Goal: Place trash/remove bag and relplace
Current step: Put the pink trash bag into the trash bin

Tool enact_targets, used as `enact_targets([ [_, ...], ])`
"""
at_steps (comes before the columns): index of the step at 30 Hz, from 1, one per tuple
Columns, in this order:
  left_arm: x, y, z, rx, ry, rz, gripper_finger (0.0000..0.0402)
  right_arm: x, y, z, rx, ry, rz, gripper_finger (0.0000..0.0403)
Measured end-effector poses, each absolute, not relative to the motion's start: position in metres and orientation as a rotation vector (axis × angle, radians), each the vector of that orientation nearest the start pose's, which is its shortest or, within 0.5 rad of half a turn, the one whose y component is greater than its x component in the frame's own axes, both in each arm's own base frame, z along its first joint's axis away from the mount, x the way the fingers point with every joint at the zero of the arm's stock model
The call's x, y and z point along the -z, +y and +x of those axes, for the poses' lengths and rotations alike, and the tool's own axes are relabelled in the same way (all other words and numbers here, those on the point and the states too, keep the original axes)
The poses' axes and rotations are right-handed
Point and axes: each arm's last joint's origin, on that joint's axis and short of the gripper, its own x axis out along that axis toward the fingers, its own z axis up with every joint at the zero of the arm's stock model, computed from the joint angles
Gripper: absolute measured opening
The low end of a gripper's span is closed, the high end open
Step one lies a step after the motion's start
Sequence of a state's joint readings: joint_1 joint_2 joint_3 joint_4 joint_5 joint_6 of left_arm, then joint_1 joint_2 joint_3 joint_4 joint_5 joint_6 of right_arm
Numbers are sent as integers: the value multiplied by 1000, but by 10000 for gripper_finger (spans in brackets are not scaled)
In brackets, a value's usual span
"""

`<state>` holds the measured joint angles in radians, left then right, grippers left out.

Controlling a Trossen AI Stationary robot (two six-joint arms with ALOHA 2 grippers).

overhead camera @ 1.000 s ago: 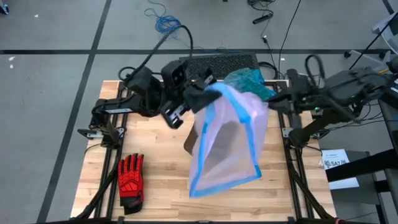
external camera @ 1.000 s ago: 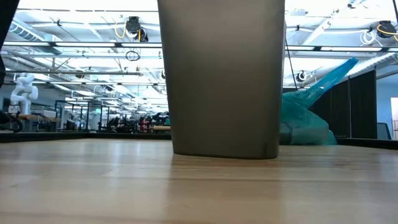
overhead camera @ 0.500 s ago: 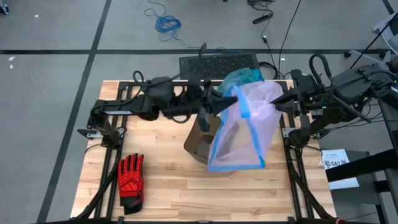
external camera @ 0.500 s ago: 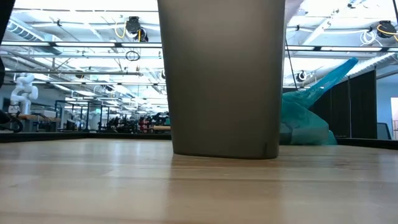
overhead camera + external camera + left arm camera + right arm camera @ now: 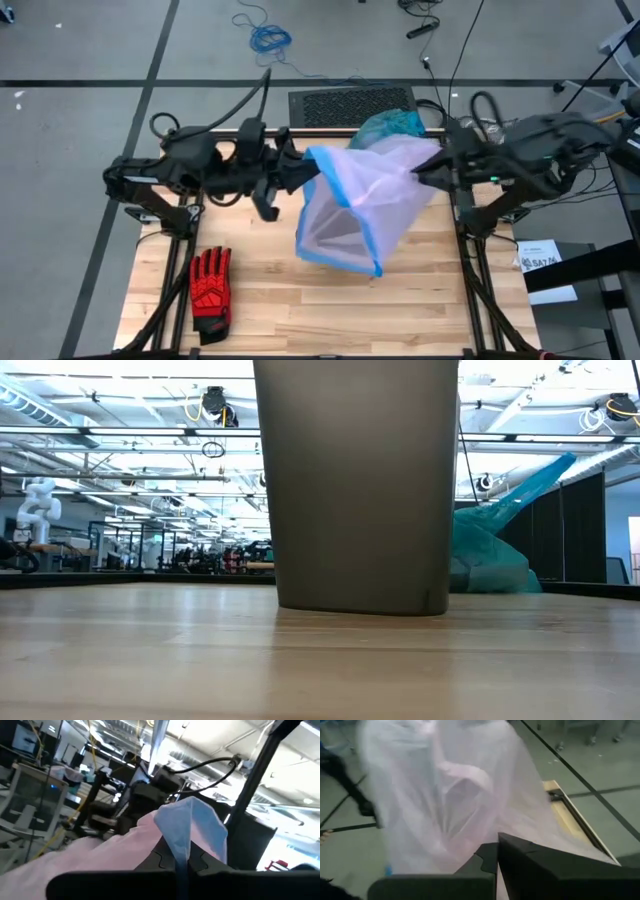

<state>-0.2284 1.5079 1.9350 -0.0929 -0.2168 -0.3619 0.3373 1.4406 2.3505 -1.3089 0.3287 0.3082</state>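
A pale lilac translucent bag (image 5: pixel 355 205) with a blue rim hangs spread in the air between my two grippers, above the grey-brown bin (image 5: pixel 355 485) that stands on the table. My left gripper (image 5: pixel 298 172) is shut on it at its left side, and my right gripper (image 5: pixel 425 173) is shut on it at its right side. The teal-green bag (image 5: pixel 388 124) lies crumpled at the table's far edge, behind the bin (image 5: pixel 490 550). The trash is out of view. My left gripper pinches a fold of the lilac bag's blue rim (image 5: pixel 184 837) between its two fingers (image 5: pixel 162 860), coming level from the table's left side. The bag is lifted clear and stretches away toward the other gripper. My right gripper pinches the lilac bag's thin film (image 5: pixel 485 837) at the side opposite the blue rim, coming from the table's right side and slanting down. How many layers it holds is hidden by its fingers (image 5: pixel 520 862). The bag spreads out from the hold, clear of the table.
A red-and-black glove (image 5: pixel 210 288) lies flat near the table's front left corner. A dark mat (image 5: pixel 350 103) and cables lie on the floor beyond the far edge. The front part of the wooden table (image 5: pixel 300 320) is bare.
My left gripper has swung toward the right and then back toward the table's left edge, tipping its fingers up and keeping the blue rim. The lilac bag, which hung long and narrow, is now drawn wide between the two grippers, and its lower end has risen.
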Motion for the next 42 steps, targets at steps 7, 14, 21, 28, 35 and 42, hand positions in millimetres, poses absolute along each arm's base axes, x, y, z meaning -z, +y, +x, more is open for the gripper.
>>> enact_targets([
  [7, -550, -70, 288, 30, -287, -464, 0, -528, 40, 227, 215, 554, 210, 0],
  [14, -558, -74, 283, 63, -367, -483, 0, -509, 38, 249, 187, 697, 224, 0],
  [21, -568, -72, 279, 86, -483, -518, 0, -534, 37, 193, 90, 620, 359, 0],
  [28, -570, -66, 288, 115, -570, -607, 0, -550, 35, 153, 45, 519, 428, 0],
  [35, -562, -64, 295, 38, -507, -656, 0, -544, 34, 171, 66, 549, 375, 0],
  [42, -560, -64, 294, -18, -498, -692, 0, -527, 27, 203, 111, 672, 304, 0],
])
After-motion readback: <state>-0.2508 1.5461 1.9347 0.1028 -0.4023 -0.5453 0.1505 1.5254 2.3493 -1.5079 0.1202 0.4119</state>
